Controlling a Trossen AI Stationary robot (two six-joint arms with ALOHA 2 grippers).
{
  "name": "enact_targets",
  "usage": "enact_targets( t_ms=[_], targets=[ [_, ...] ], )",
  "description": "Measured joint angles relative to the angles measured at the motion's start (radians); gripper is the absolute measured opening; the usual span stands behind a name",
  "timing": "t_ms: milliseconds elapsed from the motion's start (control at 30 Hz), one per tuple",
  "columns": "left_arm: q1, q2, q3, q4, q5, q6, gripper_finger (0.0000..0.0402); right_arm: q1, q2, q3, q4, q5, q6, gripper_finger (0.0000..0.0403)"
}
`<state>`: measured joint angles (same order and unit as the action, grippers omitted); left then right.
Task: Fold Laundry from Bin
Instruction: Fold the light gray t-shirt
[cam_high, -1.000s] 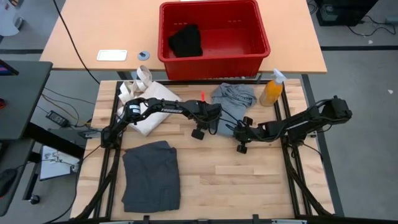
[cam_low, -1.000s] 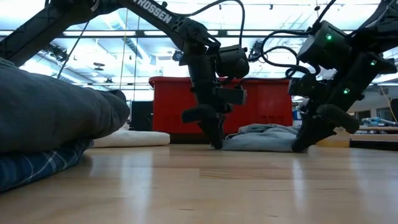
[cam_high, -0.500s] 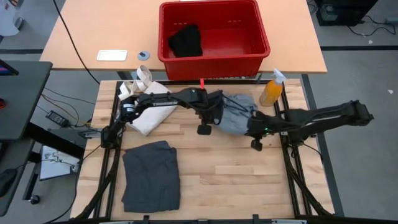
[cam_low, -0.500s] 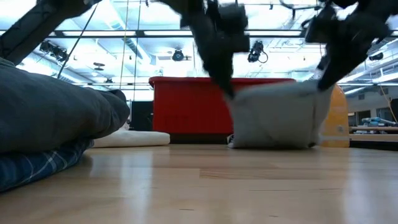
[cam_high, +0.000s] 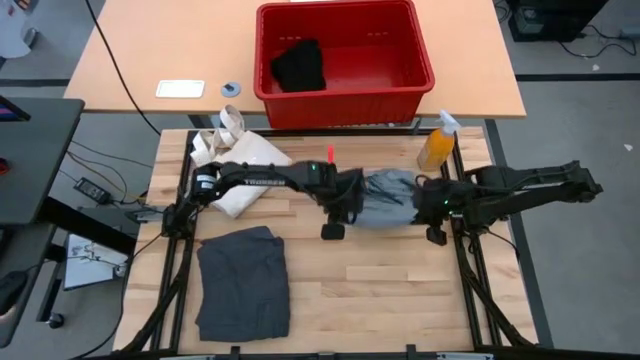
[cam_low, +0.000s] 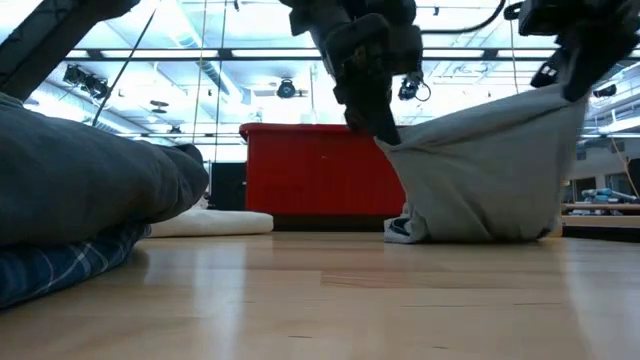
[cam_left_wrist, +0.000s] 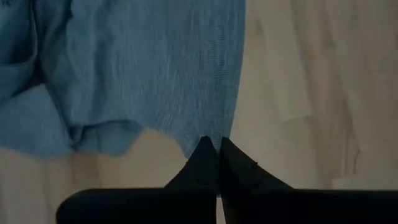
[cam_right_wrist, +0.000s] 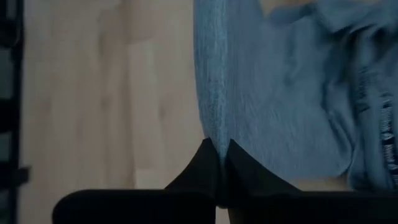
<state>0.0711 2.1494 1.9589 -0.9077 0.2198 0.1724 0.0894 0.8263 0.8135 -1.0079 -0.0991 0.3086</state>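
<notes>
Left claw (cam_high: 352, 203) and right claw (cam_high: 425, 203) each pinch an edge of the light grey piece (cam_high: 388, 197), lifted over mid-table (cam_high: 380, 290), its hem bunched on the wood. Arms hide its corners. Behind: red bin (cam_high: 345, 100) holding a black piece (cam_high: 298, 66); folded charcoal piece (cam_high: 243, 282) near the front.

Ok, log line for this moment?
left gripper: shut on light grey garment | right gripper: shut on it | garment: hanging between them
</notes>
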Motion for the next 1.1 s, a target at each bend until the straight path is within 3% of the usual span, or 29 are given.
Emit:
enact_targets(
  t_ms=[300, 467, 567, 800, 933, 1100],
  targets=[
    [-0.129, -0.002, -0.069, 0.143, -0.025, -0.059, 0.0010, 0.154, 0.131, 0.000, 0.012, -0.149, 0.053, 0.0022],
    [-0.164, 0.009, -0.069, 0.190, -0.028, -0.136, 0.0022, 0.252, 0.212, 0.000, 0.037, -0.192, 0.118, 0.0057],
    [-0.186, 0.011, -0.071, 0.207, -0.028, -0.175, 0.0063, 0.297, 0.232, 0.000, 0.049, -0.194, 0.169, 0.0095],
    [-0.207, 0.010, -0.065, 0.197, -0.009, -0.214, 0.0208, 0.355, 0.180, 0.000, 0.037, -0.185, 0.282, 0.0171],
    [-0.188, 0.010, -0.060, 0.164, -0.060, -0.228, 0.0248, 0.364, 0.104, 0.000, -0.022, -0.006, 0.351, 0.0181],
    [-0.093, 0.016, -0.060, 0.218, -0.129, -0.199, 0.0239, 0.342, 0.046, -0.005, -0.077, 0.282, 0.301, 0.0169]
  ],
)
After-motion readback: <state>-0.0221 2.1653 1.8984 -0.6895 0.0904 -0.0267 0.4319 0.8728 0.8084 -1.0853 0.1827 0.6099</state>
